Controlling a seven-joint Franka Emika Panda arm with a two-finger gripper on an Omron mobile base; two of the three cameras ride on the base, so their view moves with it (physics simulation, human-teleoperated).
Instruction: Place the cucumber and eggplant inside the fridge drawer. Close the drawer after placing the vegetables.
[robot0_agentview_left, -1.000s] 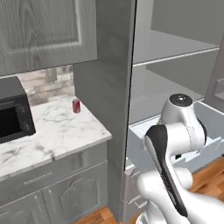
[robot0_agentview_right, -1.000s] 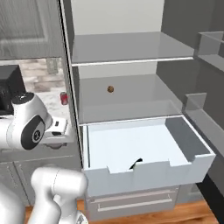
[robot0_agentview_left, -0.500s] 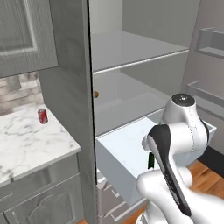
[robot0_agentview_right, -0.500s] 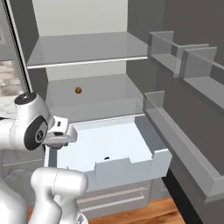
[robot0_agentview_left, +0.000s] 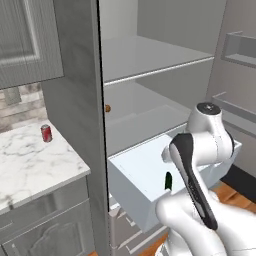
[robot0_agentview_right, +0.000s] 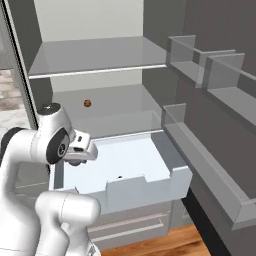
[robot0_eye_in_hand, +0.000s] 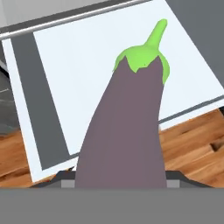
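The end effector (robot0_eye_in_hand: 120, 186) grips the eggplant (robot0_eye_in_hand: 127, 127), stem pointing away, above the open fridge drawer (robot0_eye_in_hand: 65, 61). The cucumber (robot0_agentview_left: 168, 181) already lies inside. Lower the eggplant well past the drawer's rim before releasing, clear of the cucumber.

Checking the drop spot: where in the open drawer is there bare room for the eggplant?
The eggplant hangs in the gripper over the drawer. Its pale floor is bare from the back wall to the right wall. One small dark thing, likely the cucumber, lies by the front panel; keep off there.
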